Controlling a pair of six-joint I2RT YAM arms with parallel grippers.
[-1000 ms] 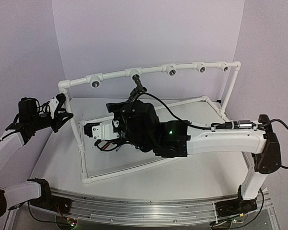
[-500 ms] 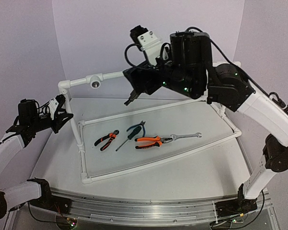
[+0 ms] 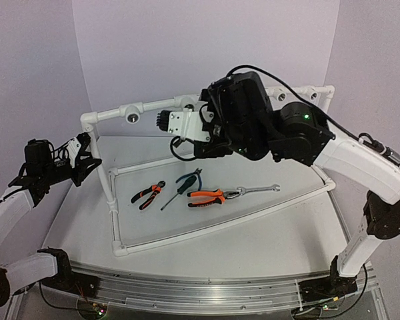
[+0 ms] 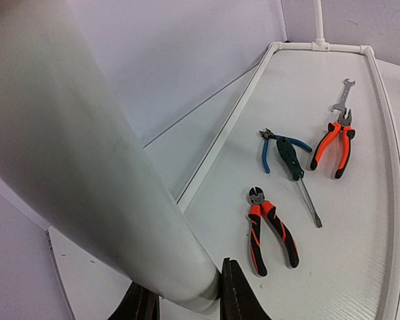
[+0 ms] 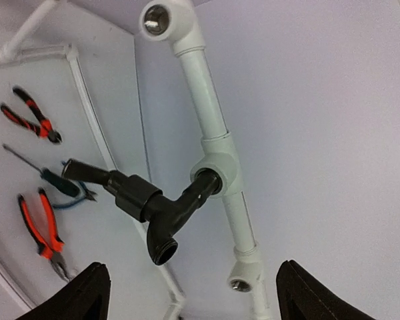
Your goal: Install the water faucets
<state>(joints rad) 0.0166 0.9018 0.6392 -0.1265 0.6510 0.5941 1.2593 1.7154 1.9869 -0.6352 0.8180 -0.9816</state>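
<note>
The black water faucet (image 5: 147, 200) sits with its stem in a tee socket (image 5: 217, 177) of the white pipe (image 5: 203, 93); its lever points left and its threaded spout points down. My right gripper (image 5: 200, 300) is open and empty, fingers wide apart a short way in front of the faucet, not touching it. In the top view my right gripper (image 3: 195, 119) is at the top rail (image 3: 153, 105), and the wrist hides the faucet. My left gripper (image 4: 190, 303) is shut on the frame's white left post (image 4: 100, 167), also seen from above (image 3: 87, 159).
Tools lie on the table inside the pipe frame: orange-and-black cutters (image 3: 149, 195), a green screwdriver (image 3: 180, 190), orange pliers (image 3: 207, 197), a wrench (image 3: 257, 191). Other sockets (image 3: 132, 115) along the rail stand without anything in them. Purple walls close the back and sides.
My right arm rose from low over the tools to high above the rail, then came down in front of the faucet's socket. My left arm has not moved.
</note>
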